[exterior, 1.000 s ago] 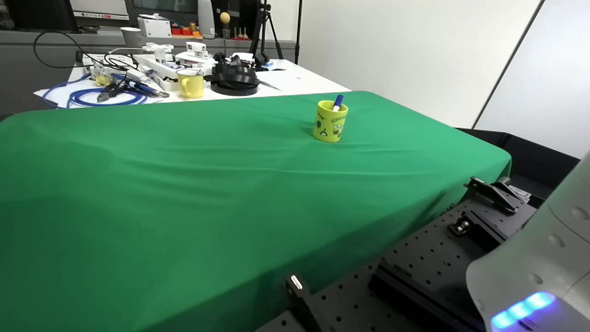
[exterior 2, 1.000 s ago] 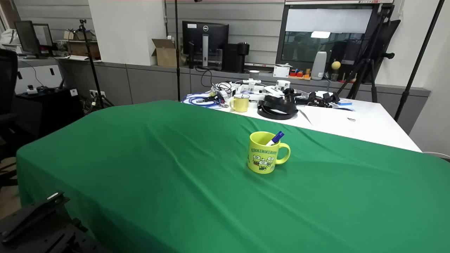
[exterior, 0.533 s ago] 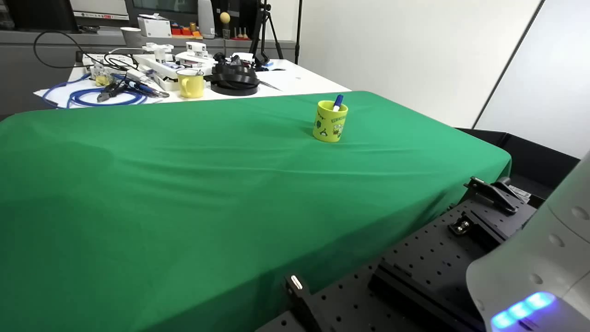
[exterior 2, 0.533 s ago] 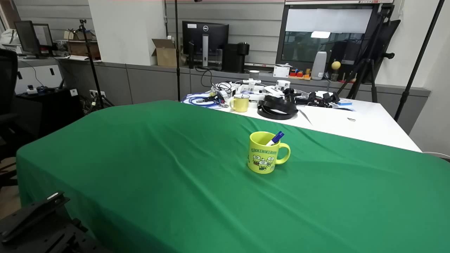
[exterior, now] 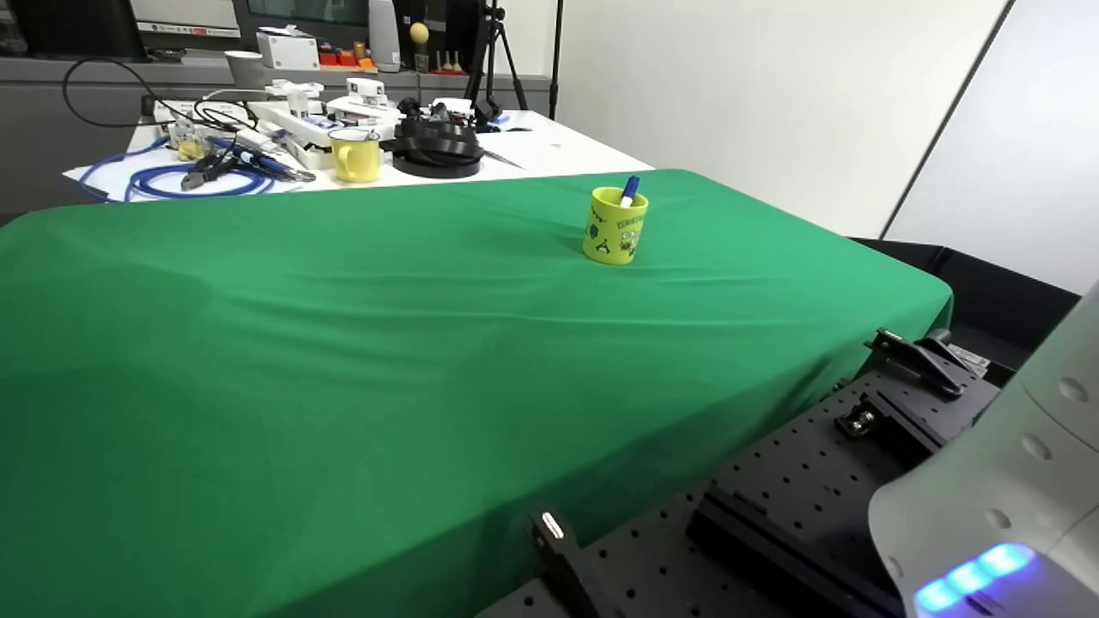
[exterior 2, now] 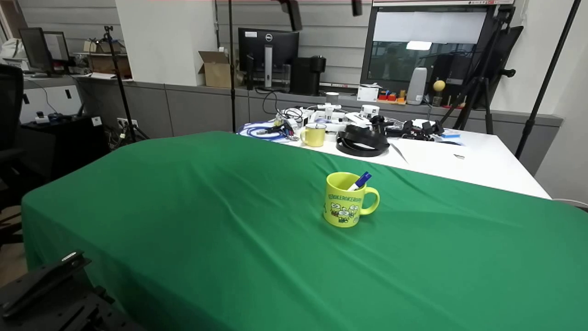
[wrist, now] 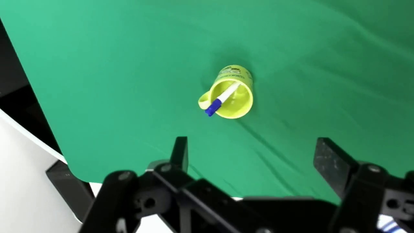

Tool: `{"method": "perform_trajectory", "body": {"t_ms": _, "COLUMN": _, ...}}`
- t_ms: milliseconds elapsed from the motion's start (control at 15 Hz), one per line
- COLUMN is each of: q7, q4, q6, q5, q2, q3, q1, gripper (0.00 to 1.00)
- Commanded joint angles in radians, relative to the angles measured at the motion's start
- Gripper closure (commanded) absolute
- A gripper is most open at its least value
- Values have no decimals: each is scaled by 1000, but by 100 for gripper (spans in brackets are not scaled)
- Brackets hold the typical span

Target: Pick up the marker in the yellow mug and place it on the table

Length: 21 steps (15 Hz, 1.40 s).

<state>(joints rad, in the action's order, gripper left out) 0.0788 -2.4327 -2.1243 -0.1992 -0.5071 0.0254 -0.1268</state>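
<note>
In the wrist view the marker (wrist: 222,97) is being propped aslant in the mug (wrist: 232,74), cap (wrist: 213,107) toward the handle (wrist: 203,105) — beyond the fingers (wrist: 334,165), which are being held wide apart, nothing gripped.

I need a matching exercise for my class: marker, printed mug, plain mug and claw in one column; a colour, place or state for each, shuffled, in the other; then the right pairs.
1. marker
2. printed mug
3. plain mug
4. claw

A. on the white table
B. jaws apart
C. white and blue
D. standing on the green cloth

Pairs: 1-C, 2-D, 3-A, 4-B
</note>
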Motion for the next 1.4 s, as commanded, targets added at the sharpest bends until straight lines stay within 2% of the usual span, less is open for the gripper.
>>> {"method": "perform_trajectory", "body": {"t_ms": 0, "q7": 121, "q4": 28, "q6": -112, "q5": -77, "q2": 173, "q3": -44, "q1": -92, "gripper": 0}}
{"method": "perform_trajectory", "body": {"t_ms": 200, "q7": 230, "q4": 52, "q6": -169, "q5": -117, "q2": 310, "q3": -69, "q1": -145, "gripper": 0}}
{"method": "perform_trajectory", "body": {"t_ms": 533, "q7": 390, "q4": 155, "q6": -130, "q5": -54, "q2": 494, "q3": -121, "q1": -133, "gripper": 0}}
{"method": "perform_trajectory", "body": {"t_ms": 867, "q7": 495, "q4": 303, "q6": -72, "q5": 92, "q2": 643, "q3": -170, "q1": -104, "gripper": 0}}
{"method": "perform_trajectory", "body": {"t_ms": 1333, "q7": 608, "q4": 457, "q6": -22, "q5": 365, "q2": 806, "q3": -211, "q1": -85, "gripper": 0}}
